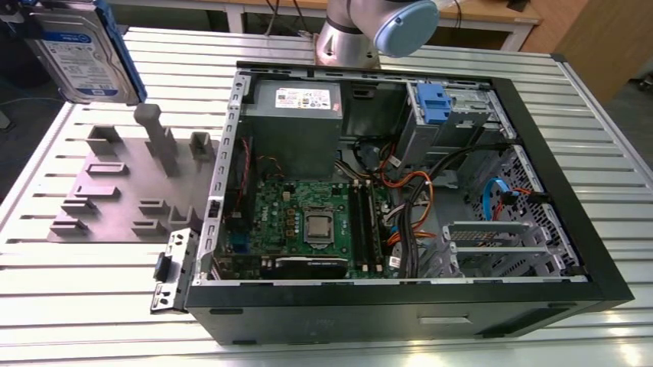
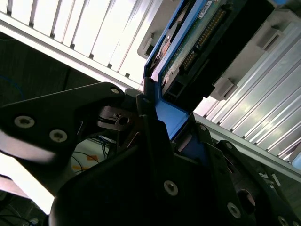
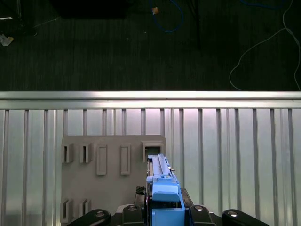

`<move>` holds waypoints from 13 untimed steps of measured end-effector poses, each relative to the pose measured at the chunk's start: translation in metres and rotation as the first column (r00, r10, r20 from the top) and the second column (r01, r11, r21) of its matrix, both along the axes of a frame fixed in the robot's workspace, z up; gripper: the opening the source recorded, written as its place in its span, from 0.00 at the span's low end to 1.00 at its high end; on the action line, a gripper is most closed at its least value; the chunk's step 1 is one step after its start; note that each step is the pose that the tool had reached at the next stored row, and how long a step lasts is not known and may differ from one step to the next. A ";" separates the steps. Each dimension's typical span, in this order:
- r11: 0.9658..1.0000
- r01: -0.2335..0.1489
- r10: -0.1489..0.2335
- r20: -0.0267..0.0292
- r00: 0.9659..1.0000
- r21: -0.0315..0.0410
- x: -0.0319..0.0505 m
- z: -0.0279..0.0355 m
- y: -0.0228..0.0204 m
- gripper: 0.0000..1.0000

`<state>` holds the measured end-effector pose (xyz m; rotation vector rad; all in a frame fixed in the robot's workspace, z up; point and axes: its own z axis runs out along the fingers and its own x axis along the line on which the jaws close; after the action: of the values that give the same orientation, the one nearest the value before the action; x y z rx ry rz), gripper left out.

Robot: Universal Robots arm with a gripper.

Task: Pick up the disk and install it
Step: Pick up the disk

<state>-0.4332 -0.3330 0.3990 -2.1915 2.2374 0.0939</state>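
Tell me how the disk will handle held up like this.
Likely stiff: the disk is a flat metal slab, held straight. Being metal, probably heavy for its size. The gripper grips its smooth blue plastic frame at one end, so it may slip or tilt.

The exterior view's edge cuts off the flat silver, blue-framed disk [image 1: 87, 53] at eleven o'clock and the grey, blue-capped robot arm [image 1: 393, 27] at twelve. In the second wrist view the black gripper [image 2: 171, 120] hides the disk's clamped end.

the exterior view looks obliquely down from afar over the worktop [image 1: 92, 290] and open case [image 1: 408, 313]; both wrist views sit close behind the pincer [image 3: 165, 214], sharing worktop and disk [image 3: 160, 168].
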 end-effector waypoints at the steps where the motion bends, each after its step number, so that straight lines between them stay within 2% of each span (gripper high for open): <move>1: 1.000 0.000 0.000 0.000 1.000 0.000 0.0000 0.0001 0.0000 0.36; 11: 1.000 0.000 0.000 0.000 1.000 0.000 0.0000 0.0022 0.0000 0.36; 13: 1.000 0.000 0.000 0.000 1.000 0.000 0.0000 0.0061 0.0000 0.36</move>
<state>-0.4332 -0.3330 0.4051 -2.1914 2.2373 0.0940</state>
